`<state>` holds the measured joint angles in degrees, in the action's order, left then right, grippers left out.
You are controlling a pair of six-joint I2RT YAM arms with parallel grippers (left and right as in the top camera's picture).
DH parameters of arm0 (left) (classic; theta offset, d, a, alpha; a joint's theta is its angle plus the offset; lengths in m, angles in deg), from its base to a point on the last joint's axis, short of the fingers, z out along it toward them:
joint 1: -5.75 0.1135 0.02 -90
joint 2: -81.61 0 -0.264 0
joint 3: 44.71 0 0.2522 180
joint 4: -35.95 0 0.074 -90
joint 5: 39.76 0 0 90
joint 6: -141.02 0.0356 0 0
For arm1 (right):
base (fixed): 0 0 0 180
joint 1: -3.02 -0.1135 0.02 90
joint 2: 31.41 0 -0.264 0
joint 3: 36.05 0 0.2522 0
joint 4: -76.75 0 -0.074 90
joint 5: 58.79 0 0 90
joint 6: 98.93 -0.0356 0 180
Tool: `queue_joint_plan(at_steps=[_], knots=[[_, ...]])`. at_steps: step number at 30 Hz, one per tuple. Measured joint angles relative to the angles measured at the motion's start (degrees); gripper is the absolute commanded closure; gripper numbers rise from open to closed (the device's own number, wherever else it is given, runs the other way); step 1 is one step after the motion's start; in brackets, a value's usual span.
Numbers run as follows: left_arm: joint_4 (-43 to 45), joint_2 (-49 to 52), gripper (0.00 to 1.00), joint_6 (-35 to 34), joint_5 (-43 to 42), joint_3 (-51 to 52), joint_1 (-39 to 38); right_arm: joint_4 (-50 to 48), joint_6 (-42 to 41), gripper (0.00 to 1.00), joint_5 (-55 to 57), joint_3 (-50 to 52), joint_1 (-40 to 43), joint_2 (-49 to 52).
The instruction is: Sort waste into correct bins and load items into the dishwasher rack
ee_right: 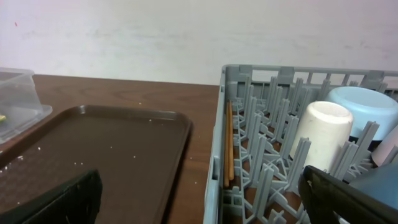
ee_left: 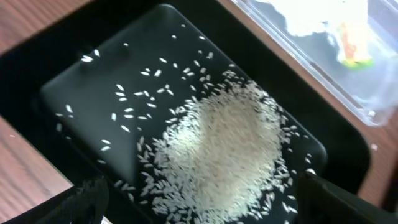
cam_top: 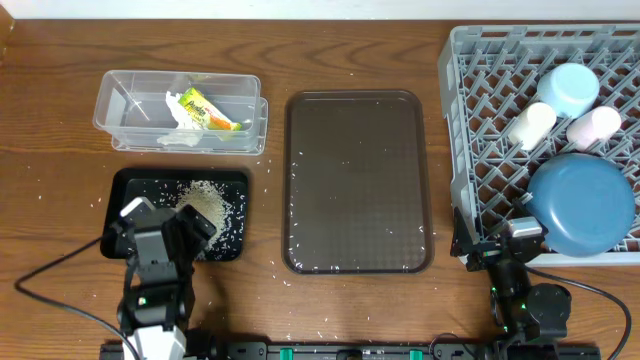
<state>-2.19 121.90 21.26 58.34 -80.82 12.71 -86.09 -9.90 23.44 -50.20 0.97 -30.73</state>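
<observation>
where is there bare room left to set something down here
The brown serving tray, between the black tray and the dishwasher rack, is nearly bare. The rack's left half is mostly free. Crowded: its right side, with the light-blue bowl, cream cup, pink cup and dark-blue dish.

Counting: rack point(cam_top: 470, 120) x1; cups x2 (pink cup point(cam_top: 594, 126), cream cup point(cam_top: 530, 125)); bowl point(cam_top: 570, 88) x1; dish point(cam_top: 582, 205) x1; bins x2 (clear tub point(cam_top: 120, 105), blk tray point(cam_top: 140, 190)); brown tray point(cam_top: 357, 180) x1; rice heap point(cam_top: 205, 205) x1; wrapper point(cam_top: 208, 110) x1.
</observation>
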Motion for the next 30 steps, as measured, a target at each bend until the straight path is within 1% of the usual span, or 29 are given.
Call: queue_joint_plan(at_steps=[5, 9, 12, 16, 20, 25, 30], knots=[[0.48, -4.94, 0.02, 0.22, -1.77, 1.18, -0.02, 0.0, 0.0, 0.01, 0.0, 0.0, 0.0, 0.0], [2.12, -10.25, 0.02, 0.98, -2.19, 6.32, -0.52, 0.0, 0.0, 0.01, 0.02, 0.0, 0.0, 0.0], [6.47, -15.23, 0.02, 2.19, -2.91, 11.32, -2.1, 0.0, 0.0, 0.01, 0.02, 0.0, 0.0, 0.0], [12.52, -23.34, 0.02, 6.03, -4.79, 17.16, -5.51, -0.02, 0.0, 0.01, 0.02, 0.0, 0.0, 0.0], [14.38, -28.61, 0.02, 8.98, -5.4, 17.62, -7.43, 0.0, 0.0, 0.01, 0.0, -0.02, 0.0, 0.0], [14.8, -33.0, 0.02, 11.37, -6.05, 17.75, -7.63, 0.0, 0.0, 0.01, 0.0, -0.02, 0.0, 0.0], [19.58, -37.99, 0.02, 14.21, -7.82, 19.47, -7.65, 0.0, 0.0, 0.01, 0.0, -0.02, 0.0, 0.0]])
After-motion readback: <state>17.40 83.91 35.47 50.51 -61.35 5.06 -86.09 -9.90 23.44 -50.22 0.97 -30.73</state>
